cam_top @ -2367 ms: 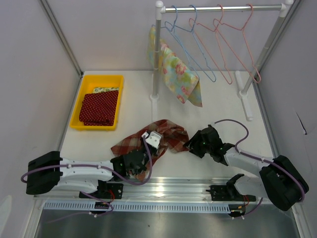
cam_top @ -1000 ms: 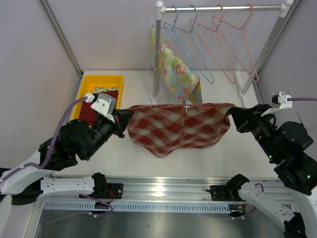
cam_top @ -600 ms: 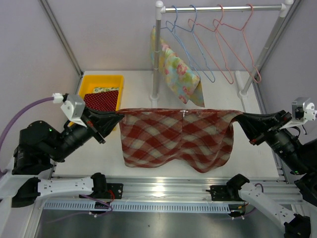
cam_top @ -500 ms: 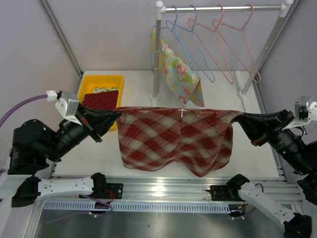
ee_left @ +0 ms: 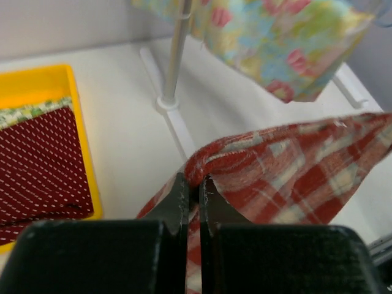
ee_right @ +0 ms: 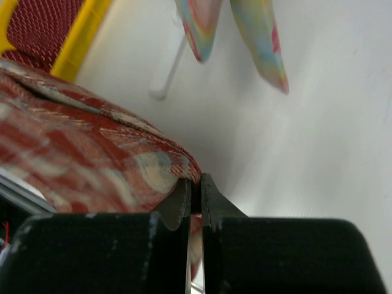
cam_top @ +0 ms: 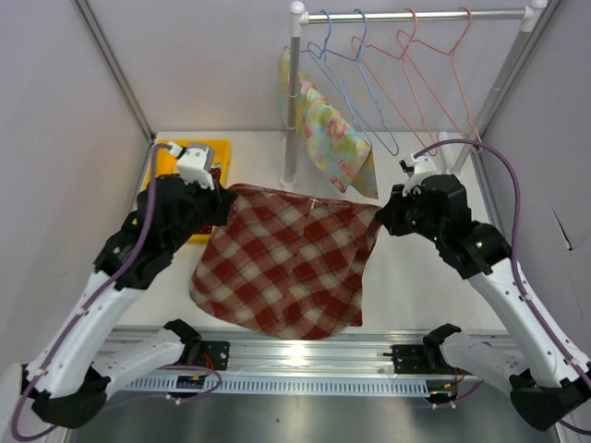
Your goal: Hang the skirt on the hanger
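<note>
The table (cam_top: 249, 166) is viewed from above and behind. Wrist views are taken close, facing outward. The skirt (cam_top: 282, 268) is shared by all.

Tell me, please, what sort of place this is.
Likely a robot lab's test cell for garment handling: plain panel walls, a clothes rail with wire hangers, a yellow tray of folded fabric.

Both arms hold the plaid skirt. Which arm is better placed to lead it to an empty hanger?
Right, probably. The right gripper, shut on the skirt corner, sits nearest the empty pink hangers; the left gripper is farther, beside the yellow tray.
</note>
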Controlling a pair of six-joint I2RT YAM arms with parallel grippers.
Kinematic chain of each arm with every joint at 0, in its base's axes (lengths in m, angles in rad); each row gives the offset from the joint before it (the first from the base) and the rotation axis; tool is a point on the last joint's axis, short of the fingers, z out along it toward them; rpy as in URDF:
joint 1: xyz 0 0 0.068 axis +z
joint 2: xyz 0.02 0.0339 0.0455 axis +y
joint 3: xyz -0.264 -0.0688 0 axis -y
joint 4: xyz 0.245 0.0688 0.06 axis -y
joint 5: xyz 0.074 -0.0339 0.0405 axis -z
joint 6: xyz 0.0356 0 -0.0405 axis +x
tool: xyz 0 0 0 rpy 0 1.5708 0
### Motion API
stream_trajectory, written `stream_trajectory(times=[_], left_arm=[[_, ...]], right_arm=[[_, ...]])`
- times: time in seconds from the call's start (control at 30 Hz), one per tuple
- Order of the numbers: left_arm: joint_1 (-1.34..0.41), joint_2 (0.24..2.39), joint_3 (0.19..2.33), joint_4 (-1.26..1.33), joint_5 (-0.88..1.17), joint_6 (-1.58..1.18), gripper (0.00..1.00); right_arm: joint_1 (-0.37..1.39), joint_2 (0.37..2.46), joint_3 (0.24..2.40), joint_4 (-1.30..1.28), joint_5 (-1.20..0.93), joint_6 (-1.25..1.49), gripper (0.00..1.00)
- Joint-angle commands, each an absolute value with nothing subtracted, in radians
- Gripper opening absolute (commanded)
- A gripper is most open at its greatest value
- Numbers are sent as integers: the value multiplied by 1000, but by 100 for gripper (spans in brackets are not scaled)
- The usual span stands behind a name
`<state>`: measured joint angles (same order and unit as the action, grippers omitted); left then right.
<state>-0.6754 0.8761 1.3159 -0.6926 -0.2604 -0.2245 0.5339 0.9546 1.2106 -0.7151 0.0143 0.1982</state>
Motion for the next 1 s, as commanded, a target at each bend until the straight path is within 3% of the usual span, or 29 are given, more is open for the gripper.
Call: stream_trajectory(times=[0.0,0.33,0.53,0.67,0.97], left_arm=[[-526,902,1200,-530,58,-278,0],[-382,1071,1111,-359,92,-267,0],[-313,1184,1115,-285,77,-291,0],[-302,1227,1144,-273,12,-262,0],[-301,1330,1215,-259,-29,-219,0]], right_arm=[[447,956,1178,-577,-64,195,0],[341,1086,1077,-401,-124,195,0],[295,1164,1066,-409,-2,227,0],[221,1173,1052,-385,-41,238,0],[229,1252,1078,-408,16,261,0]])
